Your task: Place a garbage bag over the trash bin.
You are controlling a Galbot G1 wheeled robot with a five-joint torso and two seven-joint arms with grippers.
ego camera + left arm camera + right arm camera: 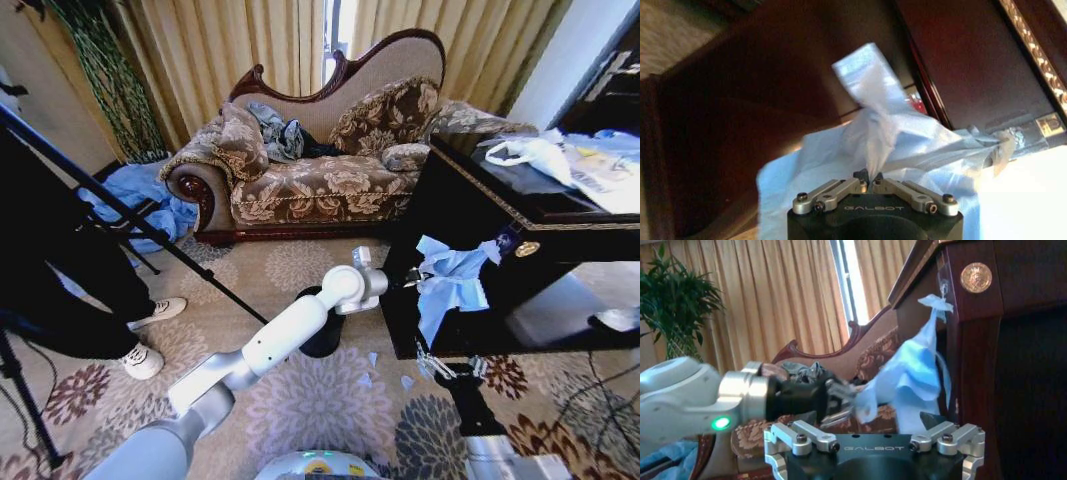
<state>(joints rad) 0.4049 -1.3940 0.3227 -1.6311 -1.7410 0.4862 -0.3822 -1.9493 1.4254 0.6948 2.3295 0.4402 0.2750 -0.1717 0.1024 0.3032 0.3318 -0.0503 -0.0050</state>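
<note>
The garbage bag (452, 282), pale blue and crinkly, hangs against the front corner of a dark cabinet (540, 225). My left gripper (408, 283) reaches across from the left and is shut on the bag's near edge. The left wrist view shows the gripper's tips (868, 181) pinching a twisted fold of the bag (897, 135). The black trash bin (325, 342) stands on the carpet below and left of the bag, partly hidden behind my left forearm. My right gripper (440, 362) waits open, low under the bag. In the right wrist view the right gripper (873, 437) holds nothing and the bag (910, 375) hangs ahead of it.
A carved patterned sofa (320, 175) stands behind the bin. At the left are a black tripod leg (130, 215), a person's white shoes (145, 358) and a light-blue cloth heap (135, 192). A white plastic bag (535, 155) lies on the cabinet top. Small scraps dot the carpet.
</note>
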